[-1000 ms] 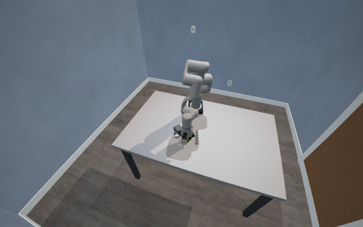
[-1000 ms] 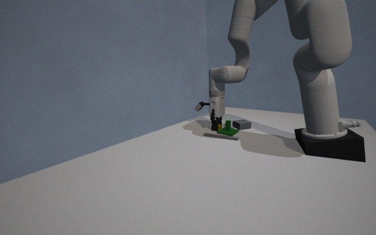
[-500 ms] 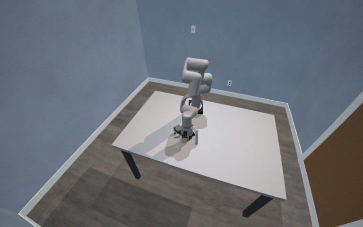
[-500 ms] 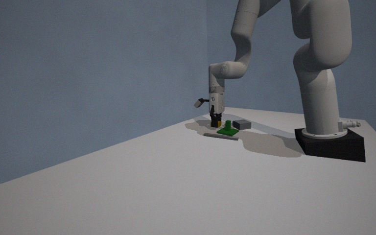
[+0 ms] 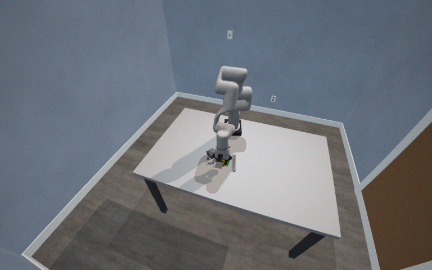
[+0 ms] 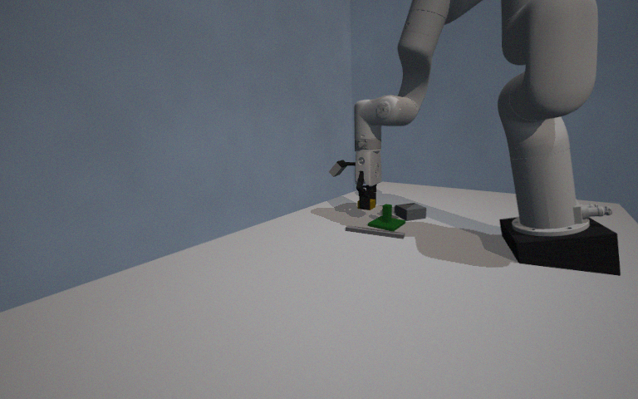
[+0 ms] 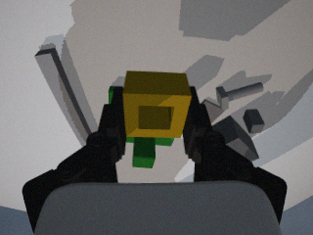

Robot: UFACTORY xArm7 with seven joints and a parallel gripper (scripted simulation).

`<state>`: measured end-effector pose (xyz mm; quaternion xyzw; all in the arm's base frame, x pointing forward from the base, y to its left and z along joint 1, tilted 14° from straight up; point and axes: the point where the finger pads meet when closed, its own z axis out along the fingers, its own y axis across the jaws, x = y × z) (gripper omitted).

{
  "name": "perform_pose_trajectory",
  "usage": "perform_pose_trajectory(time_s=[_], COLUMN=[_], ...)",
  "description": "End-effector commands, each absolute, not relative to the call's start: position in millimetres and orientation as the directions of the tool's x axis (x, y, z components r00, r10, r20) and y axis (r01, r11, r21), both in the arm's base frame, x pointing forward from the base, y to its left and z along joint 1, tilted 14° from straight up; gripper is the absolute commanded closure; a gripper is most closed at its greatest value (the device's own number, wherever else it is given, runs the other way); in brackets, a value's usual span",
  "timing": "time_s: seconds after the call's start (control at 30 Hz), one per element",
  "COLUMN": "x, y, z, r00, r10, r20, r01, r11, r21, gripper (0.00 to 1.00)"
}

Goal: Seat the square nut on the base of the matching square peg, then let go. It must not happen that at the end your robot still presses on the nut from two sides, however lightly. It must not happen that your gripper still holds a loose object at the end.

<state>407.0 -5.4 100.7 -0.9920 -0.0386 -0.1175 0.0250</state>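
My gripper (image 7: 154, 101) is shut on a yellow square nut (image 7: 156, 113) with a square hole through it. In the wrist view the green square peg (image 7: 144, 152) shows just under and a little left of the nut, partly hidden by it. In the exterior view the nut (image 6: 366, 204) hangs low in my gripper (image 6: 365, 197), to the left of the green peg and its flat green base (image 6: 386, 219). In the top view the gripper (image 5: 222, 161) is low over the table's middle, with the nut and peg tiny below it.
A grey block (image 6: 409, 211) lies right of the peg. A long grey bar (image 6: 375, 231) lies in front of the green base; it also shows at the left in the wrist view (image 7: 62, 81). The arm's black base (image 6: 560, 242) stands at the right.
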Motion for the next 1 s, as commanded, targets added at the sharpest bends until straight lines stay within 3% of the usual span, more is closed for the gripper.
perform_pose_trajectory(time_s=[0.0,0.8,0.97], x=[407,401,352], y=[-6,-10,-4], z=[106,128,118], r00=[0.969,0.969,0.972], r10=[0.070,0.067,-0.051], r20=[0.238,0.238,0.231], r01=[0.081,0.077,-0.037], r11=[-0.996,-0.997,-0.997], r21=[-0.037,-0.032,-0.065], gripper=[1.00,1.00,1.00])
